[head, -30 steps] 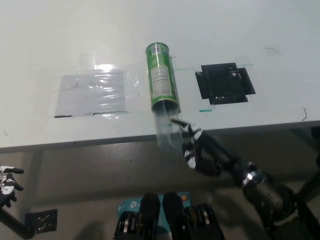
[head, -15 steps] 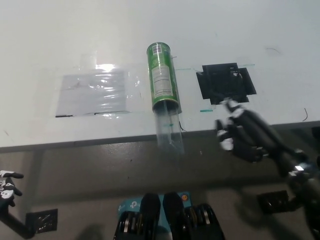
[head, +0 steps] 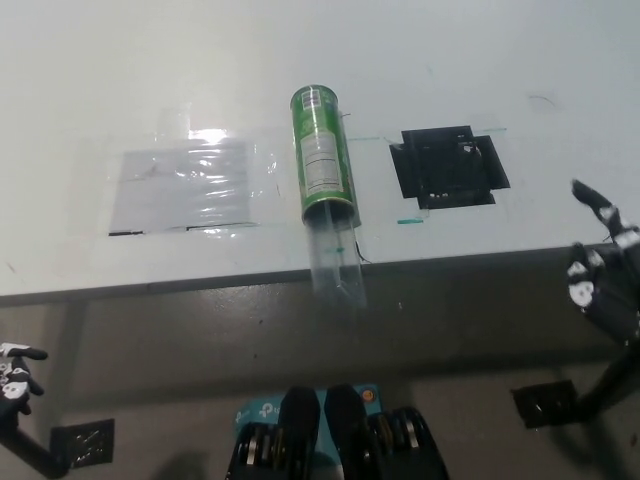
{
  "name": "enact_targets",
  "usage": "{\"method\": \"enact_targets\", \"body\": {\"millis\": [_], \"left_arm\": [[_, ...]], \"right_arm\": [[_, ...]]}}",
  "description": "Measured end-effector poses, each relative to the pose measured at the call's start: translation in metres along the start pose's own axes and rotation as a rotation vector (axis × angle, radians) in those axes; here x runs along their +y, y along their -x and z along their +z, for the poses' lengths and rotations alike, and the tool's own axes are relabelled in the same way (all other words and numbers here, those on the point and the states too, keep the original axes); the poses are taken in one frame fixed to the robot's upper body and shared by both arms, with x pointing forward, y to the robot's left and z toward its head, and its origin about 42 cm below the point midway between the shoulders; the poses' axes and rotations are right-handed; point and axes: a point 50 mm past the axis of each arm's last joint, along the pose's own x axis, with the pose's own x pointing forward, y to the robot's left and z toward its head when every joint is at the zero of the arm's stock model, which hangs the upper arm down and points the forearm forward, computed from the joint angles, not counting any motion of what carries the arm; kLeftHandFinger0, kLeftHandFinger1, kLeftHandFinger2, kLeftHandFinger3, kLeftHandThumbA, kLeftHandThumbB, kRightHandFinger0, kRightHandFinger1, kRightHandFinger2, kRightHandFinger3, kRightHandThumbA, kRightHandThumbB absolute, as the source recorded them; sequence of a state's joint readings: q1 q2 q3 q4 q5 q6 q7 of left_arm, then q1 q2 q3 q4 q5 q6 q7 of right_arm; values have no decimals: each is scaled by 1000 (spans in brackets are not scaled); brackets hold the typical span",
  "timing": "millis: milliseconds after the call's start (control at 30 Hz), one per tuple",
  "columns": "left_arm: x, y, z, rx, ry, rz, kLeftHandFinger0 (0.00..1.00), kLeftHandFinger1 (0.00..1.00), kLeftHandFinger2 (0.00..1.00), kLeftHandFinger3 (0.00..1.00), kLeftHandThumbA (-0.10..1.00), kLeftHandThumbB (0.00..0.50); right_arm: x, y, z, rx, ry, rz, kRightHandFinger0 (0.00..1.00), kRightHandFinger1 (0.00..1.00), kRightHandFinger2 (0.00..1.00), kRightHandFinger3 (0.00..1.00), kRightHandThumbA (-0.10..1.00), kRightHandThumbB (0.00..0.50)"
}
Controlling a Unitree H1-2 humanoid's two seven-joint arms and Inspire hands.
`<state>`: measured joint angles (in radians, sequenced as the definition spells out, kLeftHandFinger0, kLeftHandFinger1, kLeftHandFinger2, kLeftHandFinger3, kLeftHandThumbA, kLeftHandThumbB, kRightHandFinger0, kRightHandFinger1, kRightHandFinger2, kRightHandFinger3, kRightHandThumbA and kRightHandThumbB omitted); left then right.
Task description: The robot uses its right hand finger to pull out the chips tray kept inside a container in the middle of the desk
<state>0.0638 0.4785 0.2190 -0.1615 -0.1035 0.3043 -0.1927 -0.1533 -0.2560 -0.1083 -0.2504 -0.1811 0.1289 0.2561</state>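
Where the green container lay on its side mid-desk, the clear chips tray was seen drawn partly out of its near mouth, overhanging the white desk edge; its contents could not be made out. The black right hand was found well apart at the right border, fingers spread, holding nothing. The black left hand was cut off lower left, its state unclear
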Motion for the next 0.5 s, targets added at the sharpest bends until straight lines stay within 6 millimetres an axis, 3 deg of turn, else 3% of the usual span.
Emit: {"method": "enact_targets", "body": {"millis": [67,100,133,233,267,433,500], "left_arm": [[0,0,0,0,1,0,214,238,319,505,146,0],[-1,0,0,0,2,0,213,238,318,505,143,0],[-1,0,-1,0,3,0,196,228,313,507,140,0],[-3,0,-1,0,10,0,200,230,316,508,140,0],[-4,0,-2,1,13,-1,207,232,317,502,141,0],[-4,-1,-2,0,13,0,221,244,341,533,189,0],[-4,-1,-2,0,12,0,197,231,326,506,274,0]], "right_arm": [[8,9,-14,53,-51,-28,392,250,966,1000,-100,157],[11,12,-20,73,-71,-41,328,213,960,1000,-100,158],[13,15,-26,96,-92,-56,157,127,936,1000,-100,159],[19,21,-42,149,-161,-113,20,105,916,1000,-100,153],[21,22,-47,168,-192,-139,91,160,901,1000,-100,145],[33,25,-58,211,-299,-225,0,86,881,1000,-100,112],[38,25,-59,221,-325,-249,0,65,857,1000,-100,100]]}}
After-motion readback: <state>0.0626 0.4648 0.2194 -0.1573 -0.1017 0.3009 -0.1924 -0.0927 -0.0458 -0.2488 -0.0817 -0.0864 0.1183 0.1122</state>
